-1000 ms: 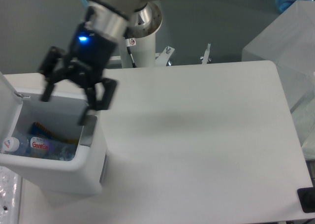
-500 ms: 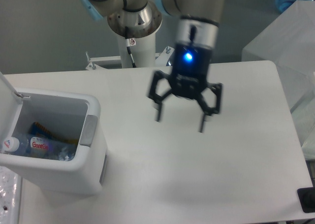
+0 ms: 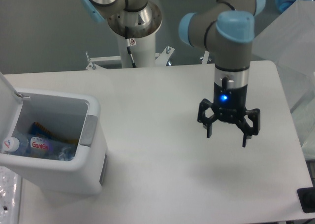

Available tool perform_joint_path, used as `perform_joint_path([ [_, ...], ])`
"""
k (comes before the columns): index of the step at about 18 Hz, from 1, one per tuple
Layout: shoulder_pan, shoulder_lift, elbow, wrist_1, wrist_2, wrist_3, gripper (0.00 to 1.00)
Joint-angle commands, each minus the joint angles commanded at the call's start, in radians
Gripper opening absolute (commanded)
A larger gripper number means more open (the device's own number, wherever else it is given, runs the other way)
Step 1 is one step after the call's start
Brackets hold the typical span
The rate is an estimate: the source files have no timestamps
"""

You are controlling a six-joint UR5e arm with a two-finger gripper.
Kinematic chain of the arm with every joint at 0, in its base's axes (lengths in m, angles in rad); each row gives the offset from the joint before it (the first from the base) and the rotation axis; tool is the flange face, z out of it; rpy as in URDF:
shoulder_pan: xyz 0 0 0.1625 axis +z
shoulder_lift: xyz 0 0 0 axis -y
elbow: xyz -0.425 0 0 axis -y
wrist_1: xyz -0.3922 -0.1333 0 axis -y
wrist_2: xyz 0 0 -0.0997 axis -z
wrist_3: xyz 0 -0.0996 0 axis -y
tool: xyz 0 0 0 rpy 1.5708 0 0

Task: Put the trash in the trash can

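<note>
The white trash can [image 3: 93, 157] stands at the table's left edge with its lid [image 3: 9, 93] swung up. Inside lies the crushed blue-tinted bottle [image 3: 34, 147] with its red label and white cap, a trash item. A blue-and-yellow snack packet [image 3: 43, 131] lies behind it in the bin. I cannot make out the small wrapper. My gripper [image 3: 226, 138] hangs open above the right half of the table, far from the bin, with nothing between its fingers.
The white table [image 3: 162, 184] spreads below the arm. A clear plastic box [image 3: 290, 42] stands at the far right, a black object [image 3: 307, 199] at the lower right corner. The arm's base column [image 3: 135, 49] rises behind the table.
The gripper has swung from above the bin, across the table's middle, to the right side. It stays open and holds nothing. The bin's contents have not moved.
</note>
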State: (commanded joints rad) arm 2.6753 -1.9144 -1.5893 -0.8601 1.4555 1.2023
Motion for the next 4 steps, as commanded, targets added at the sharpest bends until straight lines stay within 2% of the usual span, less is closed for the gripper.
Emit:
perform_joint_path([
  [2, 0.002, -0.002, 0.020, -0.077, 0.011, 0.078, 1.00],
  [4, 0.002, -0.002, 0.025, -0.103, 0.020, 0.118, 1.00],
])
